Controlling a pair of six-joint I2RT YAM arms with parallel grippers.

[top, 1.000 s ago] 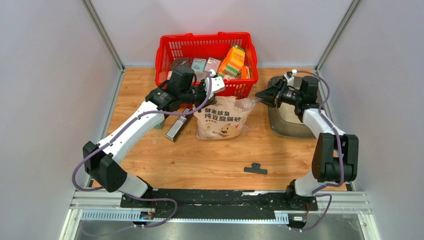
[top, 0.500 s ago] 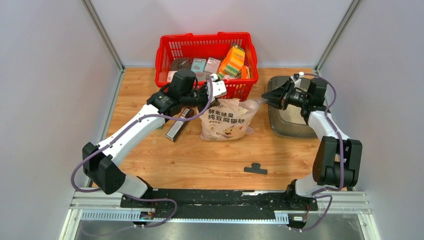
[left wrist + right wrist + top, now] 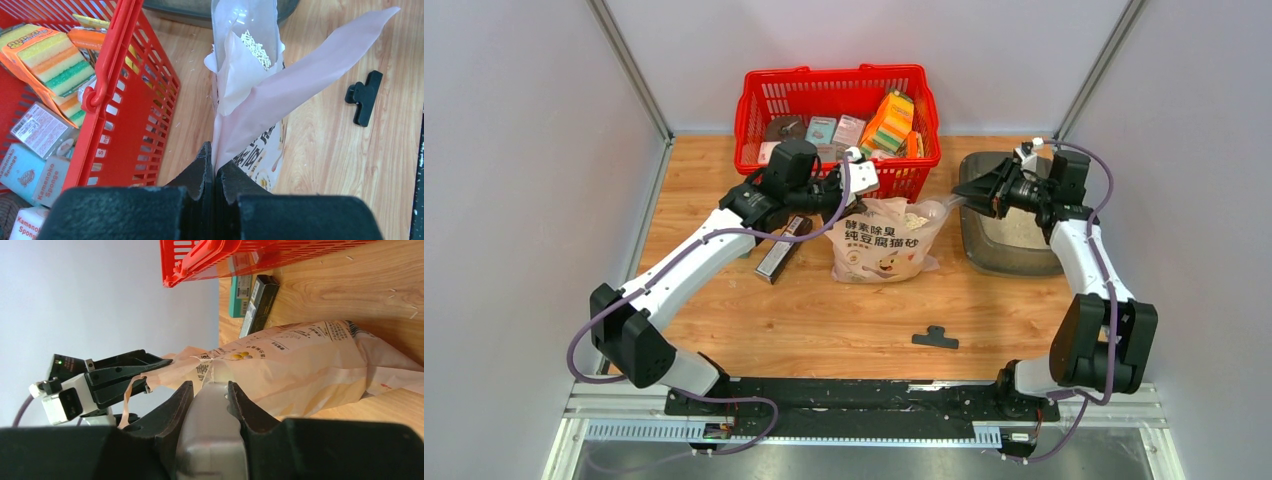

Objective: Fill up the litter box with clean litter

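Observation:
The pinkish-cream litter bag (image 3: 881, 243) stands on the table in front of the red basket. My left gripper (image 3: 852, 196) is shut on the bag's top edge (image 3: 250, 100) and holds its mouth up. My right gripper (image 3: 971, 196) is shut on the handle of the clear plastic scoop (image 3: 212, 405). The scoop's bowl (image 3: 932, 211) sits at the bag's mouth, with pale litter granules (image 3: 256, 44) in it. The grey-brown litter box (image 3: 1007, 250) lies at the right, under my right wrist, and some pale litter (image 3: 1027, 226) shows inside. Its rim also shows in the left wrist view (image 3: 200, 14).
The red mesh basket (image 3: 759, 120) with sponges and packets stands at the back, close behind the bag. A dark flat box (image 3: 780, 250) lies left of the bag. A black clip (image 3: 935, 337) lies on the wood nearer the front. Grey walls close both sides.
My right arm has drawn back to the right with the scoop, towards the litter box. The bag has shifted a little right and stands more upright. My left gripper followed it slightly.

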